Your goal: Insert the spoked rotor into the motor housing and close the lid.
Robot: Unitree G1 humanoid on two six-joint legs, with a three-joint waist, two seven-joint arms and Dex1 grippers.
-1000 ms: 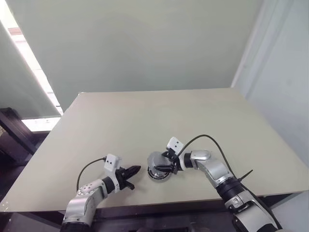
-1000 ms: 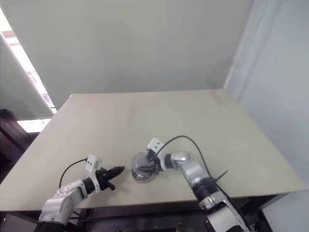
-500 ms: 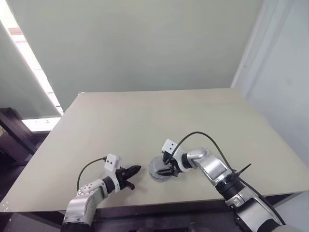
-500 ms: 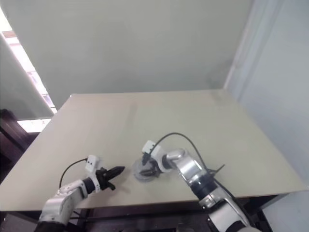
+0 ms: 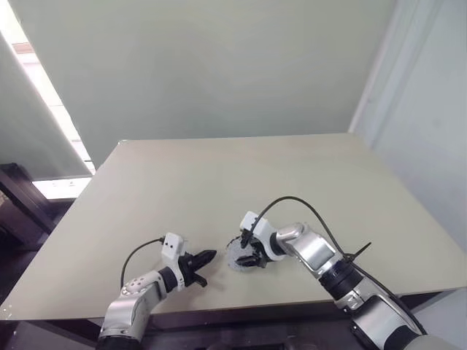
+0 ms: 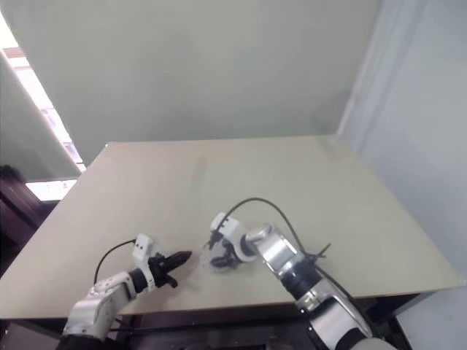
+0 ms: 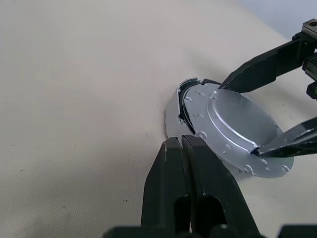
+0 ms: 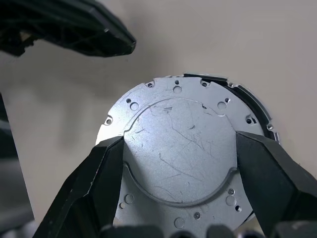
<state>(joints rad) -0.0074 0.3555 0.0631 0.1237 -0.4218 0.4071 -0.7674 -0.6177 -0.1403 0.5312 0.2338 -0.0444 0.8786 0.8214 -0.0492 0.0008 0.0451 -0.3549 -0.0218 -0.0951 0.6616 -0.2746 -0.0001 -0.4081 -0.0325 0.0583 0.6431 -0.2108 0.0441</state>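
A round silver disc (image 8: 178, 124) with small holes in its flat face and a dark rim behind it stands tilted on the table near the front. From this side I cannot tell whether it is the motor housing or the lid. My right gripper (image 5: 246, 255) is shut on it, one finger (image 7: 262, 64) at each side. My left gripper (image 7: 181, 141) is shut and holds nothing; its tips (image 5: 206, 257) are just left of the disc, apart from it. The spoked rotor is hidden.
The beige table (image 5: 219, 182) stretches far back to a plain wall. Its front edge (image 5: 241, 305) runs close below both grippers. A black cable (image 5: 292, 200) arches over my right wrist.
My right wrist has bent over so the gripper points more steeply down, tipping the disc with it. The left arm has moved slightly to the right.
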